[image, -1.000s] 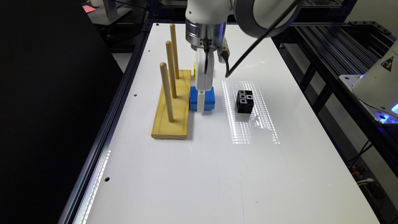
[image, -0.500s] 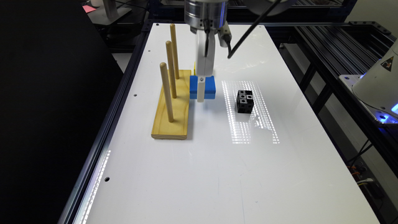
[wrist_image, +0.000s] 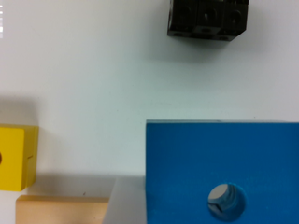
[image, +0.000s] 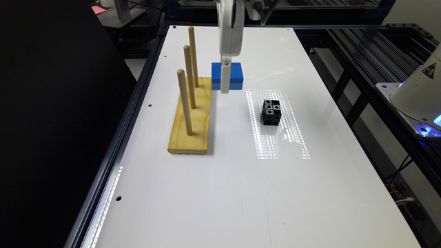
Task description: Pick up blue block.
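The gripper (image: 224, 90), clamped on the blue block (image: 235, 74), has carried it higher above the white counter (image: 220, 179) than a moment ago, beside the wooden peg board (image: 191, 119), left of the black cube (image: 270, 112).

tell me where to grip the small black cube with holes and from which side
Grip the small black cube with holes across two opposite vertical side faces, coming straight down from above. It sits flat and alone on the white table, with all its sides free.
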